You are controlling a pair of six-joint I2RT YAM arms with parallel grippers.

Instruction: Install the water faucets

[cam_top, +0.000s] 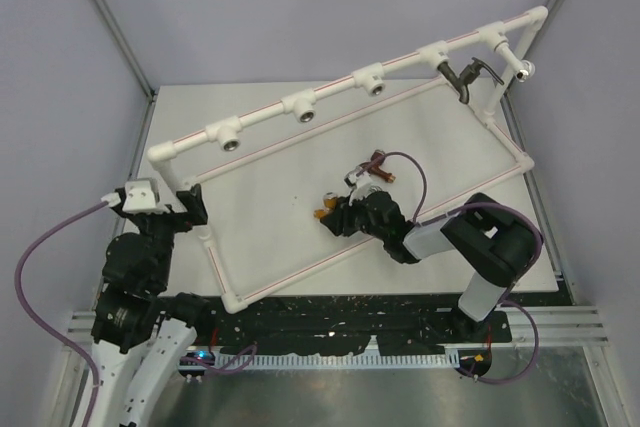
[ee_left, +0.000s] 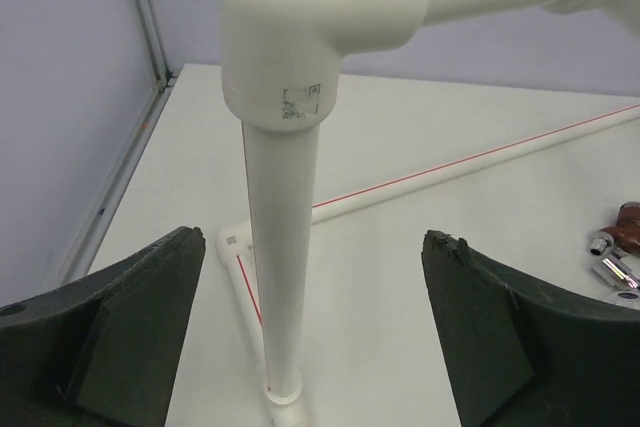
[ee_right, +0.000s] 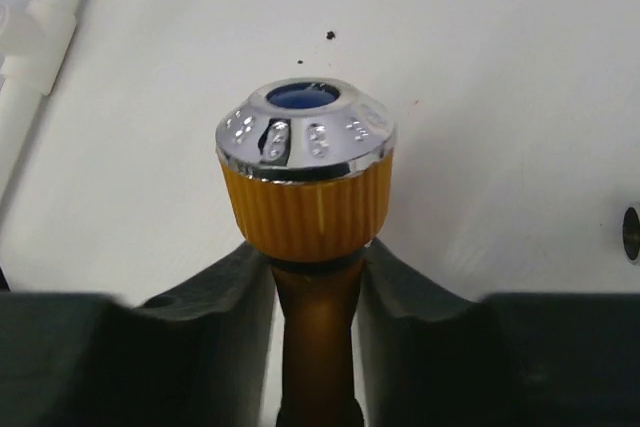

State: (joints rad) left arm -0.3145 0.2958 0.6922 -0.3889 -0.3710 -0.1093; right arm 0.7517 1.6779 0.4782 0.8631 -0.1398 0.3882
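My right gripper [cam_top: 337, 215] [ee_right: 315, 269] is opening around the brown stem of the orange water faucet [cam_top: 322, 213] [ee_right: 305, 197], just below its ribbed orange collar and silvery end, low over the table. A red-brown faucet [cam_top: 378, 161] [ee_left: 630, 219] with silvery fittings lies on the table just behind it. A dark grey faucet [cam_top: 466, 77] hangs from a socket on the white pipe frame's top rail [cam_top: 330, 95]. My left gripper [cam_top: 190, 205] [ee_left: 315, 247] is open, its jaws standing wide on either side of the frame's left upright post [ee_left: 280, 247] without touching it.
The pipe frame's lower tubes [cam_top: 300, 267] form a slanted rectangle on the white table [cam_top: 260, 207]. Three open sockets [cam_top: 304, 111] face forward along the top rail. A purple cable [cam_top: 420, 182] loops beside my right arm. Enclosure walls stand close on the left and right.
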